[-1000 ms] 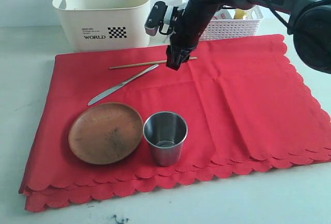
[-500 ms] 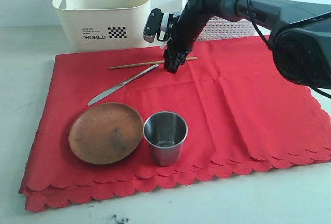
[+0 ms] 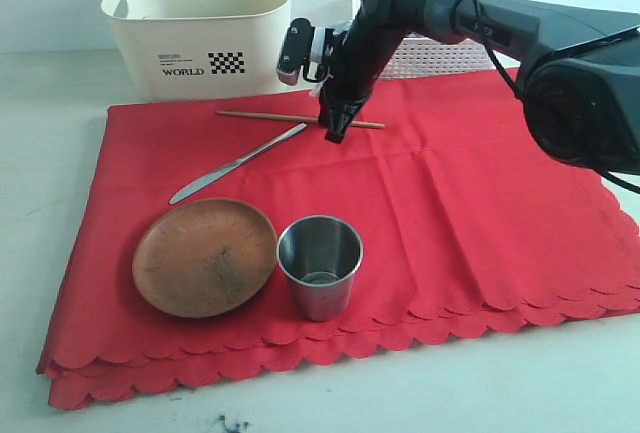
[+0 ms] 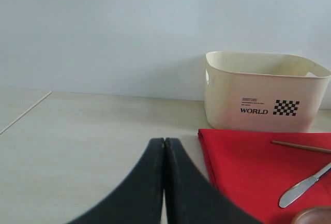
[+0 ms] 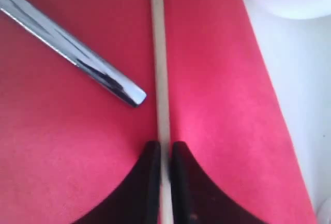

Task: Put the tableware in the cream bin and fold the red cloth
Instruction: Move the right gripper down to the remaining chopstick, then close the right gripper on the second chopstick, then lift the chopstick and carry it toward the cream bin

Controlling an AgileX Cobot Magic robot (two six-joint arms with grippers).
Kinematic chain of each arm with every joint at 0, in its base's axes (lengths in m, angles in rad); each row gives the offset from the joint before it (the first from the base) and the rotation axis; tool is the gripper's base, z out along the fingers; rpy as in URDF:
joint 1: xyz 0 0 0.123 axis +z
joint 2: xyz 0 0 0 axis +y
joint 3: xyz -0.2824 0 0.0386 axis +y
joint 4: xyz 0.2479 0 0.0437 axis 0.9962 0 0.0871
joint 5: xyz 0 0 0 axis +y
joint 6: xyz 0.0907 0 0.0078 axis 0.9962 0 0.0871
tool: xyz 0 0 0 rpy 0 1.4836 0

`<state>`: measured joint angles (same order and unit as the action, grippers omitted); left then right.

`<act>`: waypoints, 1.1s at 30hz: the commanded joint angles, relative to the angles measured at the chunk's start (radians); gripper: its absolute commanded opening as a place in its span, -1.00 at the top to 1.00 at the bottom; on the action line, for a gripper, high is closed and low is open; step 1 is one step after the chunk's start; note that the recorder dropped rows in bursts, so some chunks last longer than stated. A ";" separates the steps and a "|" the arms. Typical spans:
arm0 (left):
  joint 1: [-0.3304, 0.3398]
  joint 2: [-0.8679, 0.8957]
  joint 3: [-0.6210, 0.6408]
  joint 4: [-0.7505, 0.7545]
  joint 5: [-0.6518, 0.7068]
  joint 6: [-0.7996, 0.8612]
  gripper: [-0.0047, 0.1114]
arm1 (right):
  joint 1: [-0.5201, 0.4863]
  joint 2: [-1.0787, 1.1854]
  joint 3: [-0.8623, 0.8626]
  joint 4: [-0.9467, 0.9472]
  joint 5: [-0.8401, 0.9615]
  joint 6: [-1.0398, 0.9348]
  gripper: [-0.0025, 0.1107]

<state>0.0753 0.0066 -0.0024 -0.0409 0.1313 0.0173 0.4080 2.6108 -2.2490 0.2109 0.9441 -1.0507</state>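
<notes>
My right gripper (image 3: 336, 133) (image 5: 164, 149) is shut on the pale chopsticks (image 3: 270, 116) (image 5: 159, 53), which still lie on the red cloth (image 3: 450, 203) (image 5: 217, 79). The silver knife (image 3: 235, 164) (image 5: 67, 43) (image 4: 302, 185) lies beside them on the cloth. A brown wooden plate (image 3: 205, 256) and a steel cup (image 3: 319, 265) stand at the cloth's near side. The cream bin (image 3: 200, 25) (image 4: 261, 89) sits behind the cloth's far left corner. My left gripper (image 4: 164, 142) is shut and empty over the bare table, left of the cloth (image 4: 243, 162).
A white lattice basket (image 3: 440, 53) with food stands behind the right arm. The cloth's left side is doubled over, with two scalloped edges showing at the front. Bare pale table (image 4: 77, 141) stretches to the cloth's left.
The right gripper closed on the chopsticks and turned them on the cloth; their left end swung away from the knife toward the bin. The left gripper stayed put.
</notes>
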 commanded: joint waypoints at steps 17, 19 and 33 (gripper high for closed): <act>-0.007 -0.007 0.002 0.000 -0.003 0.004 0.88 | -0.003 -0.184 -0.004 0.011 0.277 0.032 0.96; -0.007 -0.007 0.002 0.000 -0.003 0.004 0.88 | -0.003 -0.203 -0.004 0.018 0.277 0.034 0.96; -0.007 -0.007 0.002 0.000 -0.003 0.004 0.88 | 0.046 -0.381 0.066 0.149 0.277 0.030 0.96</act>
<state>0.0753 0.0066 -0.0024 -0.0409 0.1313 0.0173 0.4259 2.2698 -2.2077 0.3450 1.2184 -1.0021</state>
